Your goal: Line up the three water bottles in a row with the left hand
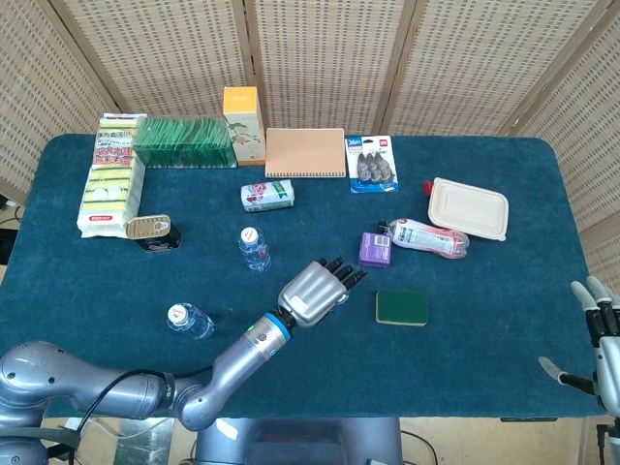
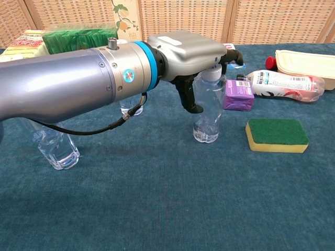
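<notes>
- Left hand [image 2: 191, 49] opens its fingers around the upper part of a clear water bottle [image 2: 208, 110], thumb down the near side.
- That bottle stands upright, long axis vertical, white cap up, base on the blue table [image 2: 167, 198], to the left of the purple box [image 2: 237, 94] and the green sponge [image 2: 276, 134].
- Second bottle [image 1: 254, 248] and third bottle [image 1: 189, 321] stand apart to the left.
- Right hand [image 1: 601, 339] rests at the table's right edge, fingers spread, holding nothing.

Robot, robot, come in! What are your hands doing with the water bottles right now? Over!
Left hand releases the upright middle bottle. Right hand open, idle at table edge. Two other bottles standing apart. Green sponge and purple box close by.
</notes>
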You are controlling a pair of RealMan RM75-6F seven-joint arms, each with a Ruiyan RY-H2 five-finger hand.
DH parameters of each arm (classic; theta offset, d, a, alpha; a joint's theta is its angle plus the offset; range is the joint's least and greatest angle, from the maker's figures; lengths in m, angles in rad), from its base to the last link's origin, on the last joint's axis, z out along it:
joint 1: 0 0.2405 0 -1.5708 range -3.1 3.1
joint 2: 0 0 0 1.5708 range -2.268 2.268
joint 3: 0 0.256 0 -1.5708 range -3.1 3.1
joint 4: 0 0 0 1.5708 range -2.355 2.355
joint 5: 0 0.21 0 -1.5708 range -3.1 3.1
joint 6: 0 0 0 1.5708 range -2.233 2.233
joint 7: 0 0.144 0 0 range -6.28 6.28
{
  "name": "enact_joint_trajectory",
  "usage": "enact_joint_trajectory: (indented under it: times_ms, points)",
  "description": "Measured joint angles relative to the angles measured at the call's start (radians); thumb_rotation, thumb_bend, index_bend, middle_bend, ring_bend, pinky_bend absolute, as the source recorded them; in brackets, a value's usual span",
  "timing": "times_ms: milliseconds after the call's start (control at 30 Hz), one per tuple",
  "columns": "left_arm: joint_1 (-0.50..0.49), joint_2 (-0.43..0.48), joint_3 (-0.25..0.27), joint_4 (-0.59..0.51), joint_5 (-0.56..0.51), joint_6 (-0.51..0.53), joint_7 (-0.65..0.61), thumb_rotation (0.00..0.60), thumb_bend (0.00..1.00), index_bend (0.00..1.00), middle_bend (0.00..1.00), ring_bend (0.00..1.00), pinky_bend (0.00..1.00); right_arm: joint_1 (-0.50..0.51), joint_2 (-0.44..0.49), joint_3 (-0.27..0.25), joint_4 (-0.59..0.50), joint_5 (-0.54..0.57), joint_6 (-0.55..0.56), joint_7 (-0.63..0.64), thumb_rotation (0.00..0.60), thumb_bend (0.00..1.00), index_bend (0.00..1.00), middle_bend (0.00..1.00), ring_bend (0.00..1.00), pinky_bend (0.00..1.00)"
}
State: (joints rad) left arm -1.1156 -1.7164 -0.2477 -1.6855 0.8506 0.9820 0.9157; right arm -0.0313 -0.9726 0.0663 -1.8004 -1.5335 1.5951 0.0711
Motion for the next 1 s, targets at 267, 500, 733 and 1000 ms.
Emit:
enact_joint_trajectory:
  times_ms: [267, 500, 733, 1000]
  points:
    - [-0.025, 0.008, 0.008, -0.027, -0.061, 0.03, 0.026, 0.6, 0.25, 0.0, 0.09, 0.11, 0.34, -0.001, 0.004, -0.002, -0.002, -0.001, 0.0, 0.006, 0.6, 0.0, 0.04, 0.0, 0.0, 0.02]
    - [-0.011, 0.055, 0.013, -0.08, -0.028, 0.059, -0.025, 0.6, 0.24, 0.0, 0.01, 0.08, 0.32, -0.001, 0.006, -0.004, -0.005, -0.003, -0.003, 0.004, 0.6, 0.0, 0.04, 0.0, 0.0, 0.02]
    - [0.025, 0.171, 0.009, -0.202, -0.011, 0.101, -0.062, 0.6, 0.22, 0.0, 0.0, 0.02, 0.23, 0.001, 0.005, -0.007, -0.012, -0.005, -0.007, -0.009, 0.6, 0.0, 0.04, 0.0, 0.0, 0.02]
    - [0.109, 0.378, -0.013, -0.337, 0.064, 0.143, -0.201, 0.6, 0.2, 0.0, 0.0, 0.0, 0.21, 0.001, 0.002, -0.01, -0.021, -0.01, -0.006, -0.026, 0.6, 0.0, 0.04, 0.0, 0.0, 0.02]
